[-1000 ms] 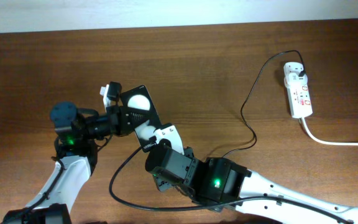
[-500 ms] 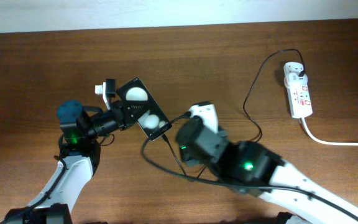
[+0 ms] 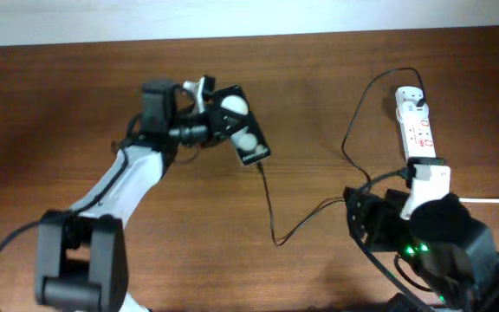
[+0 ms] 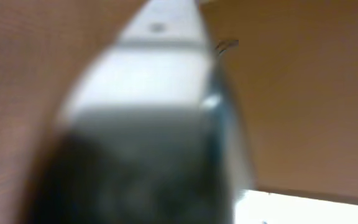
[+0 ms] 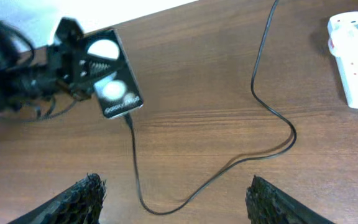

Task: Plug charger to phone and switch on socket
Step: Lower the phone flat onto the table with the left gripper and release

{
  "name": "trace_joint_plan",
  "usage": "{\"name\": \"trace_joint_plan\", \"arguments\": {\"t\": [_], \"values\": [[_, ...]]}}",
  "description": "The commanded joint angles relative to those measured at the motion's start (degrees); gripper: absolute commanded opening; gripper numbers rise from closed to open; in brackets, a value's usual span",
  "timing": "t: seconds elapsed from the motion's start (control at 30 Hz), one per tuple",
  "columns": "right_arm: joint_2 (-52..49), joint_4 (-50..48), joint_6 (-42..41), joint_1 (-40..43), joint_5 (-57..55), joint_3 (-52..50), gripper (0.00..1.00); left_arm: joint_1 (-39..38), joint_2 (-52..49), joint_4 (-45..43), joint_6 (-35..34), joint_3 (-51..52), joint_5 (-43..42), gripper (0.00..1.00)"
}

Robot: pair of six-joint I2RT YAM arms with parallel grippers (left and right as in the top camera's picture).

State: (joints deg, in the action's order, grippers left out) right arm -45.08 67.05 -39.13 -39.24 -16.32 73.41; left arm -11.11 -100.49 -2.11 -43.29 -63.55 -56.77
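The black phone, two white round spots on its glossy face, is held by its upper end in my left gripper, which is shut on it. The charger cable appears joined to the phone's lower edge by its connector tip. It loops across the table to the plug adapter in the white socket. My right gripper hangs open and empty above the cable loop. The left wrist view is a blur of the phone's edge.
The socket's thick white cord runs off the right edge. My right arm fills the front right, just in front of the socket. A pale wall borders the table's back.
My right gripper opened, let go of the cable and swung right, close to the socket. The left arm carried the phone right and toward the back, the cable trailing from it.
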Motion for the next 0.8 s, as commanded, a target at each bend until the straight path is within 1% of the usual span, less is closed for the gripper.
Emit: {"name": "trace_joint_plan", "arguments": {"t": [0.0, 0.1, 0.13, 0.23, 0.37, 0.43, 0.53, 0.67, 0.7, 0.77], "values": [[1.6, 1.4, -0.3, 0.4, -0.9, 0.8, 0.77, -4.1, -5.9, 12.0, 13.0, -13.7, -0.4, 0.0], [1.7, 1.9, -0.3, 0.4, -0.9, 0.8, 0.77, -6.8, -11.0, 23.5, 20.9, -22.2, 0.2, 0.0], [1.7, 2.0, -0.3, 0.4, -0.9, 0.8, 0.77, -7.6, -13.4, 27.7, 22.7, -25.2, 2.2, 0.0], [1.7, 3.1, -0.3, 0.4, -0.9, 0.8, 0.78, -8.9, -20.9, 34.3, 26.3, -32.0, 4.3, 0.0], [1.7, 3.3, -0.3, 0.4, -1.4, 0.8, 0.79, -8.9, -31.6, 34.1, 27.6, -35.7, 4.1, 0.0], [1.7, 3.3, -0.3, 0.4, -1.3, 0.8, 0.79, -8.9, -33.6, 33.5, 27.6, -35.7, 4.4, 0.0], [1.7, 3.3, -0.3, 0.4, -1.3, 0.8, 0.81, -8.6, -34.8, 32.8, 27.6, -35.7, 8.2, 0.0], [1.7, 3.3, -0.3, 0.4, -1.4, 0.8, 0.82, -8.6, -34.8, 30.3, 27.6, -35.7, 8.7, 0.02], [1.7, 3.3, -0.3, 0.4, -1.7, 0.8, 0.82, -8.6, -34.8, 29.3, 27.5, -35.7, 8.7, 0.05], [1.7, 3.5, -0.3, 0.4, -2.6, 0.8, 0.82, -8.6, -34.8, 29.2, 27.5, -35.7, 9.1, 0.07]]}}
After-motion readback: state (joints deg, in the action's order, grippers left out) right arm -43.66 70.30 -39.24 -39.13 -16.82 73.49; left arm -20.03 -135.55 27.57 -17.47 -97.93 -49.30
